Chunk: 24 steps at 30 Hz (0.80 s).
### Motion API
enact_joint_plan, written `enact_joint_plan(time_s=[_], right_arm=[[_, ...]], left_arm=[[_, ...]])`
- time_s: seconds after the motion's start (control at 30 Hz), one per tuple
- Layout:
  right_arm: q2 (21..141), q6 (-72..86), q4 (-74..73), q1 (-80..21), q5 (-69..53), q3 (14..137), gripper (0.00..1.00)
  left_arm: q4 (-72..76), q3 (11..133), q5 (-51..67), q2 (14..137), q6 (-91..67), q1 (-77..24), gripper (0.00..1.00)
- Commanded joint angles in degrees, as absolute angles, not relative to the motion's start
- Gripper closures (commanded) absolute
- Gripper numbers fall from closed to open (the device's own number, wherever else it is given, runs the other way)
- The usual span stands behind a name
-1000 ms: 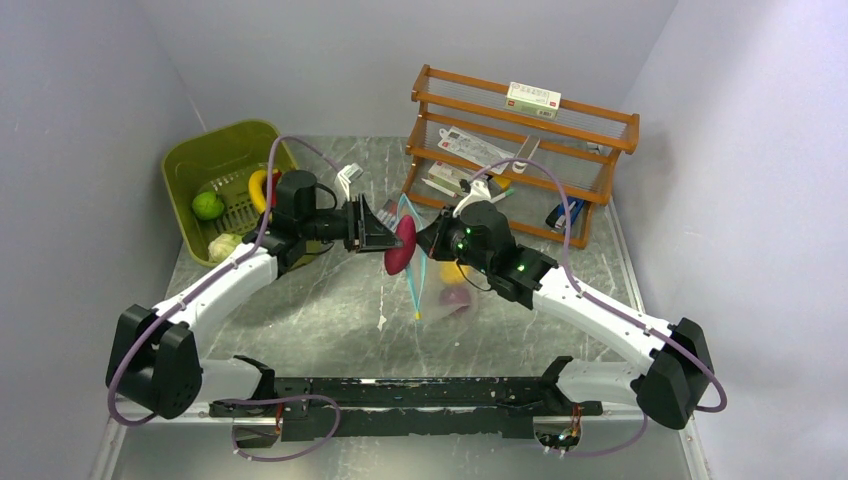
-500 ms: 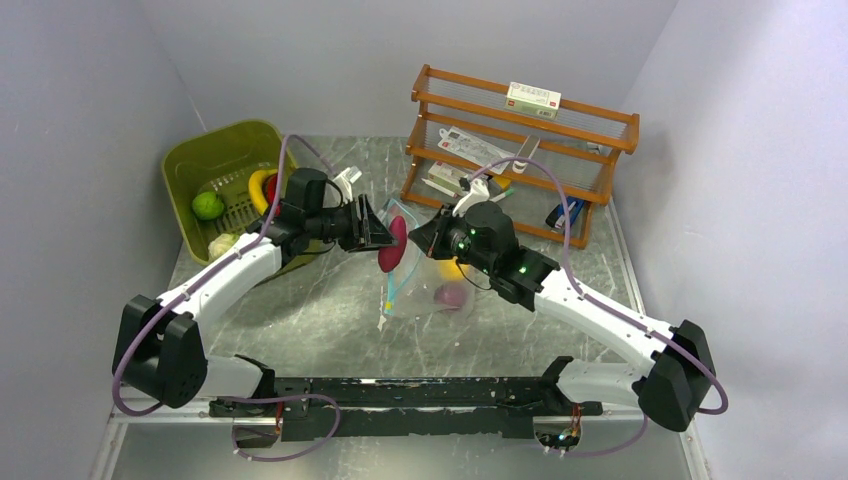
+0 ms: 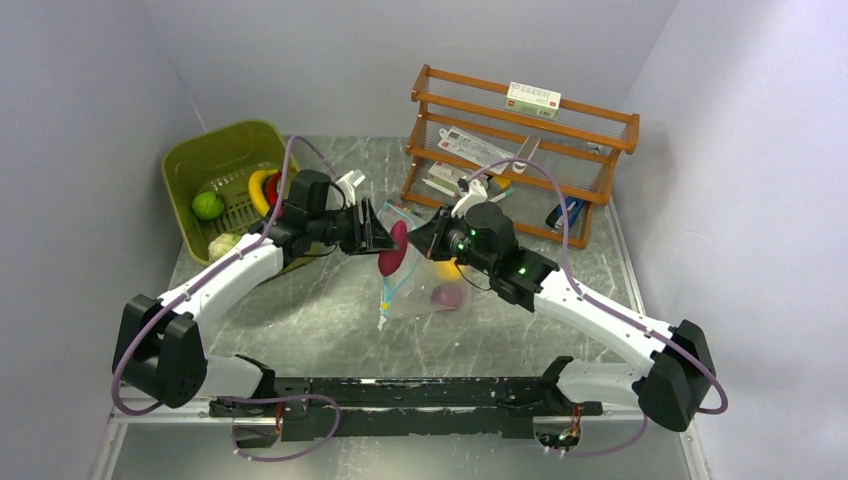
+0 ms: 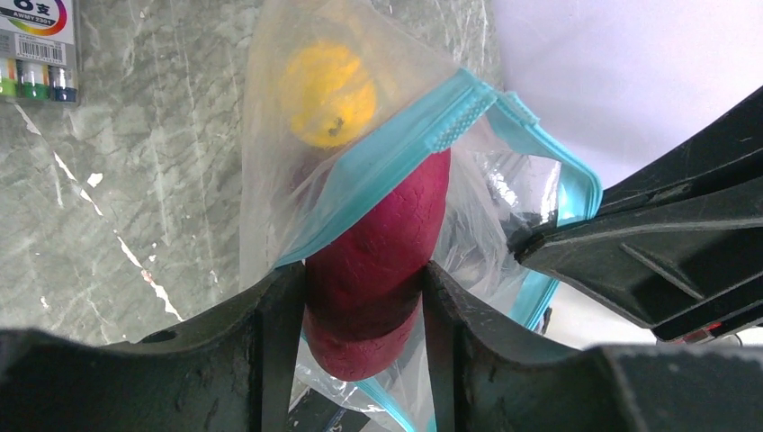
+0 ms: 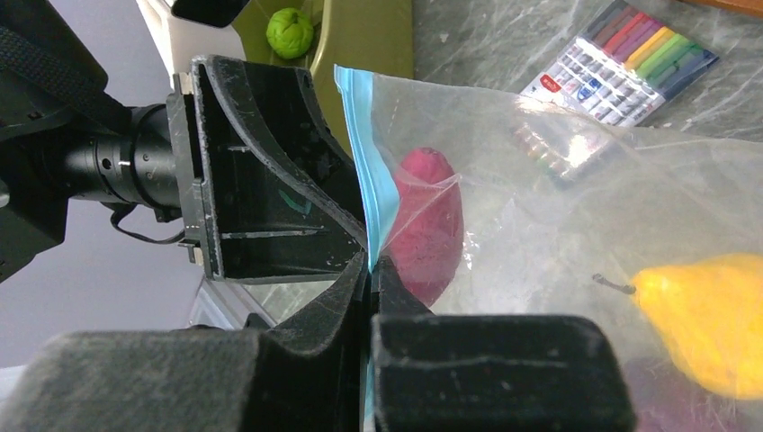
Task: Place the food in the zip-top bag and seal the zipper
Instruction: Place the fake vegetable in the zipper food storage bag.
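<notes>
The marble-patterned counter is seen under both arms, with a wooden rack standing beyond the right gripper and an olive-green tub set behind and outboard of the left gripper. The zip-top bag is held up between the two grippers, its mouth turned toward the left gripper and its lower part resting on the counter below the right gripper. The right gripper's jaws are pressed together on the bag's upper edge, so that the bag is pinched at the zipper. A pack of markers is seen lying on the counter beyond the bag, well past the right gripper. The left gripper is clamped on a purple-red piece, whose far end is pushed through the bag's mouth while its near end is kept between the fingers. A yellow pear-shaped piece is lodged inside the bag, ahead of the left gripper, and a second purplish piece is seen lower in the bag. In the tub, behind the left gripper, a banana, a green round piece and a pale green piece are left.
</notes>
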State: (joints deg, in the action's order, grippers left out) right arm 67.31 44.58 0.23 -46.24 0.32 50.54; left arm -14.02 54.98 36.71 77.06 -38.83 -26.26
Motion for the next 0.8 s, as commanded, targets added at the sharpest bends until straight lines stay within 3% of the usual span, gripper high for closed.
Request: enact_joint_plan(time_s=[0.0, 0.4, 0.77], right_arm=[[66.31, 45.33, 2.50, -46.39, 0.02, 49.35, 1.00], [66.97, 45.53, 1.99, -46.46, 0.88, 49.39, 1.00], [66.69, 44.74, -0.25, -46.41, 2.25, 49.70, 1.00]], left_arm=[[-13.98, 55.94, 38.15, 76.26, -37.38, -26.81, 0.52], [-12.85, 55.17, 38.36, 74.10, -38.24, -26.80, 0.30], [-14.45, 57.89, 32.10, 69.49, -35.11, -26.81, 0.28]])
